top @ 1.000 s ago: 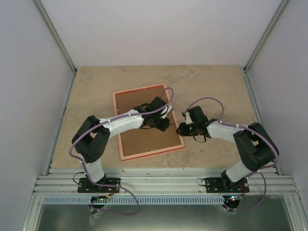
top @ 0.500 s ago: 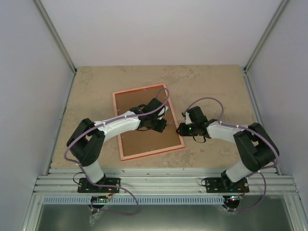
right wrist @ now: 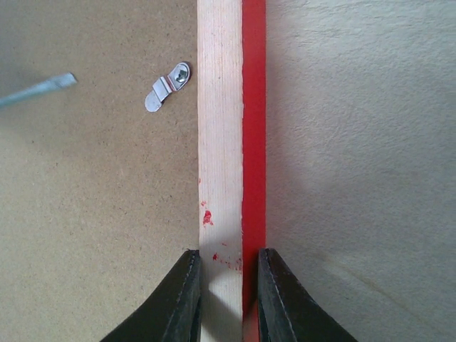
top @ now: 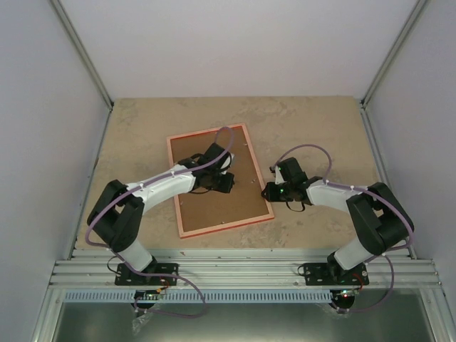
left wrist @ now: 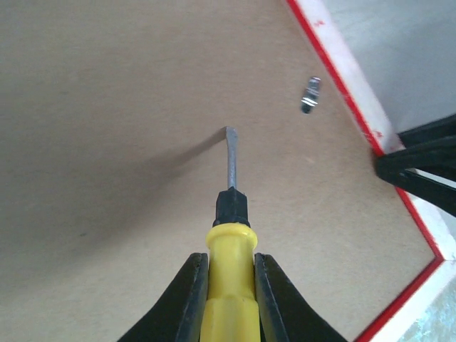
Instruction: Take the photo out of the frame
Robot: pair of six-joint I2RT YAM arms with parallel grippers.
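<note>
The frame [top: 174, 187] lies face down on the table, its brown backing board [top: 214, 208] up and its thin red edge [right wrist: 254, 107] outside. The photo is hidden beneath the board. My left gripper [top: 222, 182] is over the board, shut on a yellow-handled screwdriver [left wrist: 228, 278]. The blade tip [left wrist: 229, 132] is close to the bare board, away from the rail. My right gripper [right wrist: 228, 260] is shut on the frame's right rail [right wrist: 221, 142], one finger on each side. A small metal tab [right wrist: 167, 87] lies on the board beside that rail, also seen in the left wrist view [left wrist: 310, 95].
The beige table [top: 313, 128] spreads around the frame, with grey walls on three sides. The right gripper's black fingers [left wrist: 420, 171] show at the frame's edge in the left wrist view. The screwdriver blade [right wrist: 39, 90] enters the right wrist view from the left.
My left gripper has moved left and a little farther back across the backing board, carrying the screwdriver away from the right rail. The right gripper has stayed on the rail.
</note>
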